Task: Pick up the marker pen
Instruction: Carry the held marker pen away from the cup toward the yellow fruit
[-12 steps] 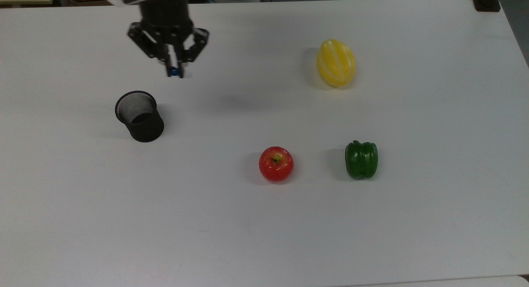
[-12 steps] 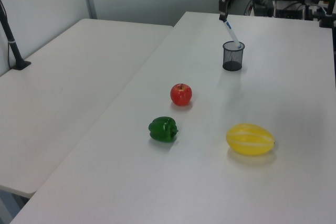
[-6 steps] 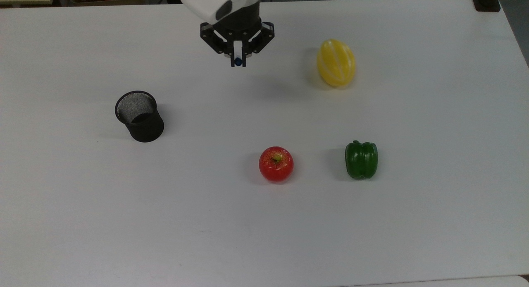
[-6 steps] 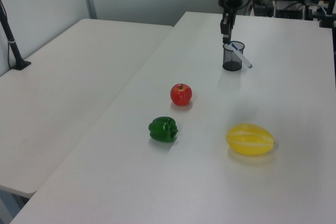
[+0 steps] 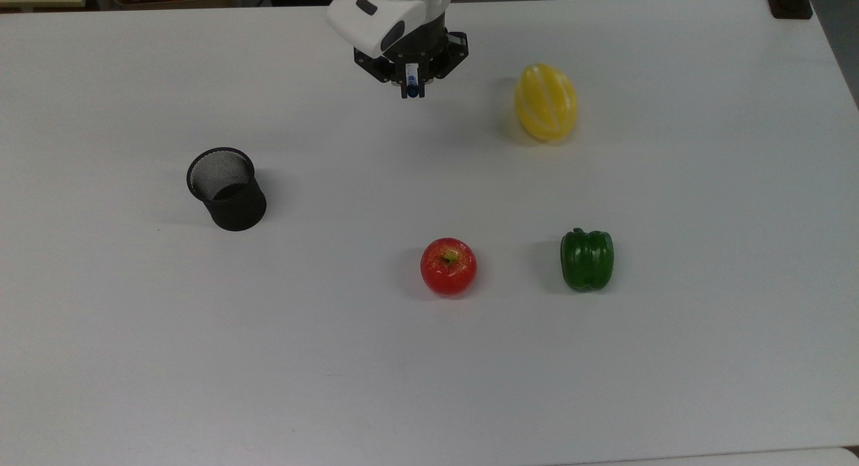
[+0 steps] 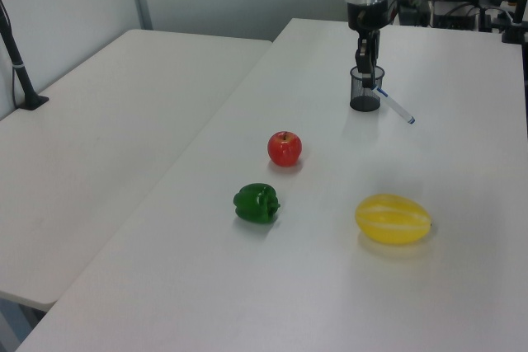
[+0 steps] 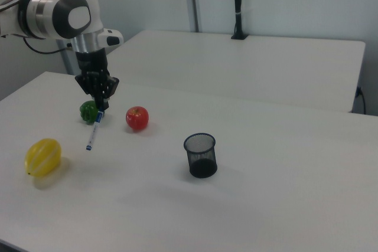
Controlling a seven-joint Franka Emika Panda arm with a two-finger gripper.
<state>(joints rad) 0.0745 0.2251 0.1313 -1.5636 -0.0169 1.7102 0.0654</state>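
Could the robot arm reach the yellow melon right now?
Probably yes for reach: nothing stands between the gripper and the melon. But it is shut on the marker, so it couldn't grab it.

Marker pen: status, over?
Hand shut on marker pen, held above the table. Mesh pen cup empty. Yellow melon nearest, not touching.

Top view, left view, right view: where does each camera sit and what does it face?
Top view: overhead, looking down on the table; gripper holds the marker pen.
Left view: raised beyond the melon, facing the mesh cup and arm.
Right view: raised, opposite side, arm at the right view's left.
All share the apple.
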